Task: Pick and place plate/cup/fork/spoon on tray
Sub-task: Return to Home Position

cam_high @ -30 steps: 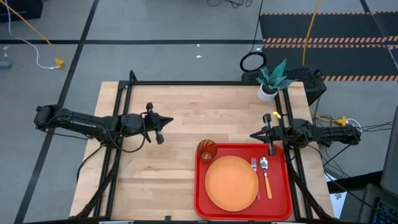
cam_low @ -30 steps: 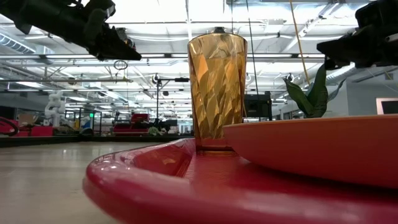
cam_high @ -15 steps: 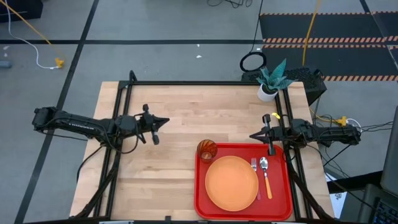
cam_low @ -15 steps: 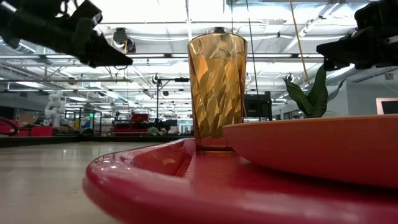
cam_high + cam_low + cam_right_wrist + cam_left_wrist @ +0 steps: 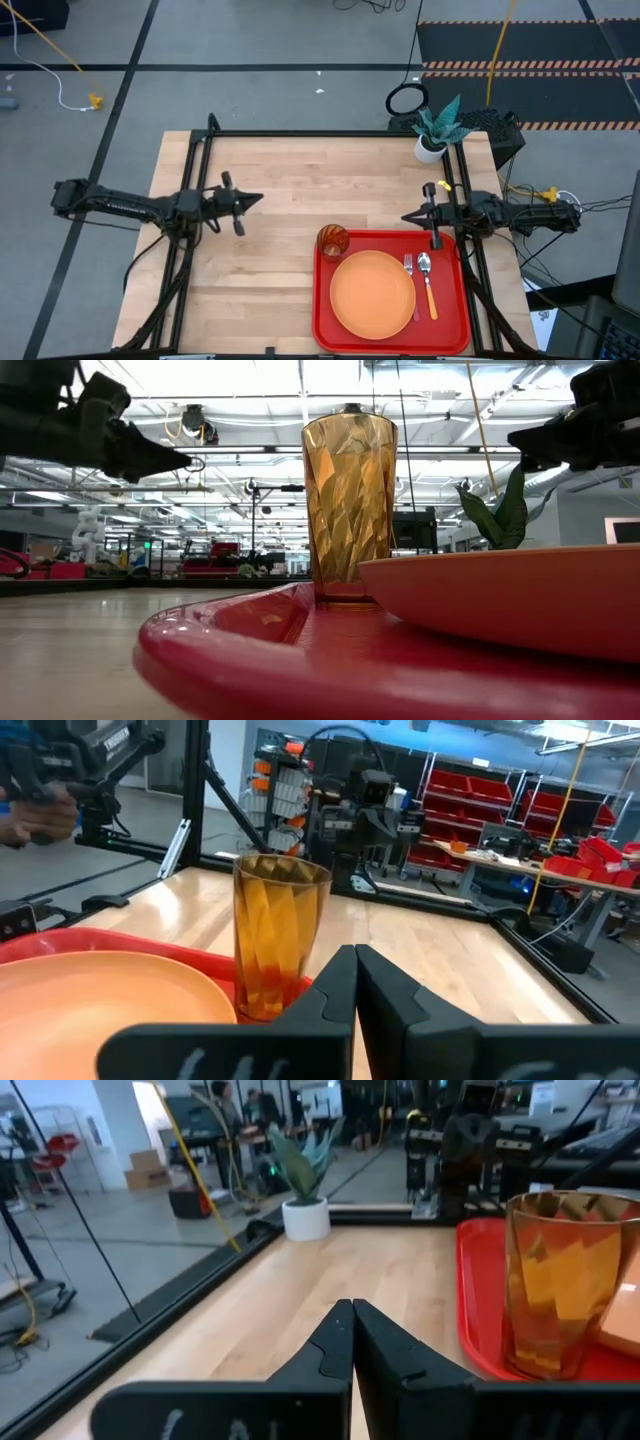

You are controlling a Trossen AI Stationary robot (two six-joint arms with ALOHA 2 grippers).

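Note:
The red tray (image 5: 324, 300) lies at the table's near right. On it rest the orange plate (image 5: 372, 293), the amber cup (image 5: 333, 240) upright at its far left corner, the fork (image 5: 410, 280) and the spoon (image 5: 428, 283) side by side right of the plate. My left gripper (image 5: 260, 198) is shut and empty above the table's left part, well left of the cup. My right gripper (image 5: 405, 217) is shut and empty above the tray's far edge. The cup also shows in the left wrist view (image 5: 560, 1285) and the right wrist view (image 5: 278, 935).
A white pot with a green plant (image 5: 435, 135) stands at the table's far right corner. A black frame (image 5: 200, 160) runs along the table's edges. Bare wood lies left of the tray.
My left gripper has drawn back toward the table's left edge, away from the cup, staying shut. The right arm and the things on the tray have kept still.

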